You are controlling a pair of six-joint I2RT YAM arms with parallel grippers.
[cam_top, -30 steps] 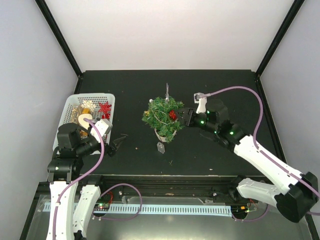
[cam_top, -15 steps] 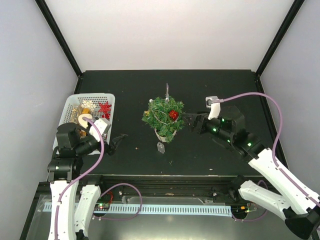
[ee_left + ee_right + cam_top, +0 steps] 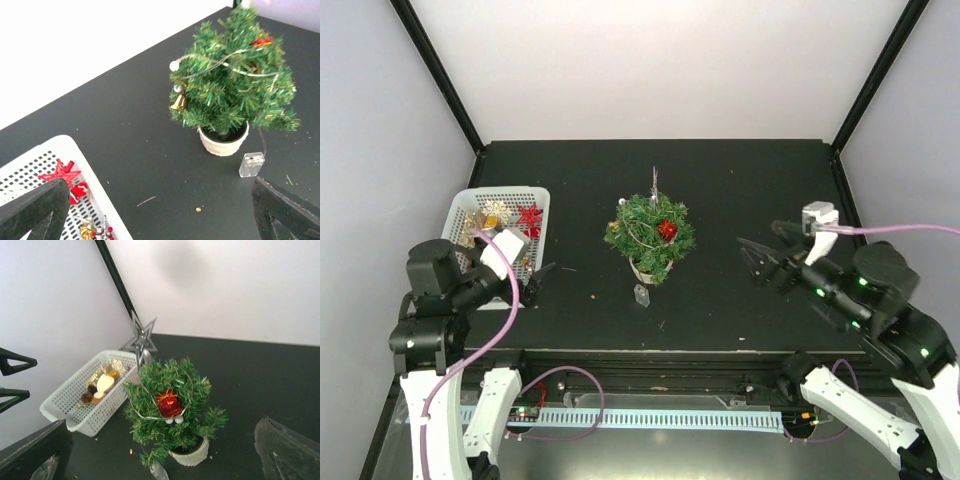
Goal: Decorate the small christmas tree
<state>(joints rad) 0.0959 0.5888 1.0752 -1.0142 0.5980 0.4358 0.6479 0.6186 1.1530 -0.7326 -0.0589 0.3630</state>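
The tree (image 3: 653,235) stands mid-table (image 3: 740,170), with my left gripper (image 3: 542,279) and right gripper (image 3: 749,257) both spread and empty. I'd take the left to the basket (image 3: 500,192) at the tree's 9 o'clock, pinching only the red star (image 3: 529,216).

Straight ahead of the jaws of the right gripper (image 3: 751,260), the small christmas tree (image 3: 172,427) is green, its pot (image 3: 194,455) cream, its gift (image 3: 169,404) red, its star (image 3: 140,341) silver; left of them, a white mesh-patterned basket (image 3: 64,412).
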